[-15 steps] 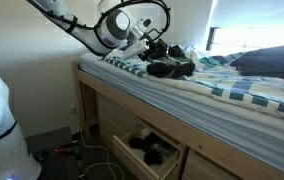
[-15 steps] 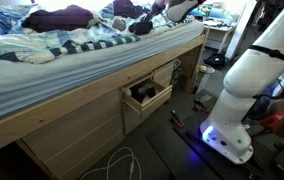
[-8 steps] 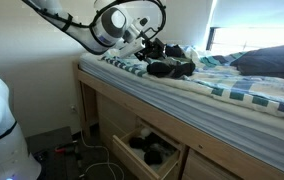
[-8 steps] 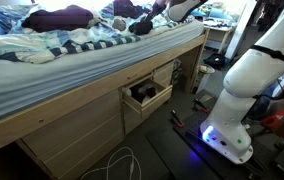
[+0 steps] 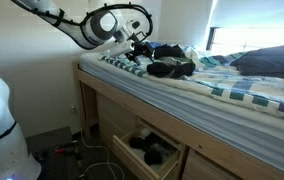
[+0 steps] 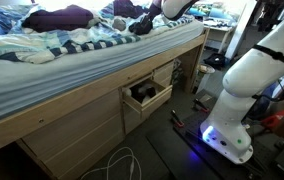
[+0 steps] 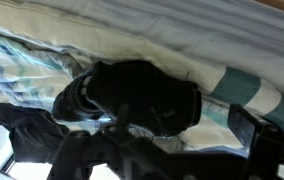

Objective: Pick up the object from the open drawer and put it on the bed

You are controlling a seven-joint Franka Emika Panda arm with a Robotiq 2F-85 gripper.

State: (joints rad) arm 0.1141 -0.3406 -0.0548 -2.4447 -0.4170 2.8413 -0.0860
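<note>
A black object [image 5: 170, 68] lies on the striped bedding at the edge of the bed [image 5: 232, 110]; it also shows in an exterior view [image 6: 142, 26] and fills the middle of the wrist view [image 7: 142, 95]. My gripper [image 5: 139, 47] hovers just above and beside it, apart from it, also seen in an exterior view [image 6: 168, 8]. In the wrist view my gripper [image 7: 162, 145] is open and empty, with one finger at the right. The open drawer [image 5: 147, 152] under the bed holds dark items; it also shows in an exterior view [image 6: 145, 95].
Dark clothes and a pillow [image 5: 267, 62] lie further along the bed. Cables [image 5: 97, 160] lie on the floor by the drawer. The white robot base [image 6: 237, 100] stands close to the bed frame.
My gripper has moved down slightly and drawn back from the black object, which stays on the bedding.
</note>
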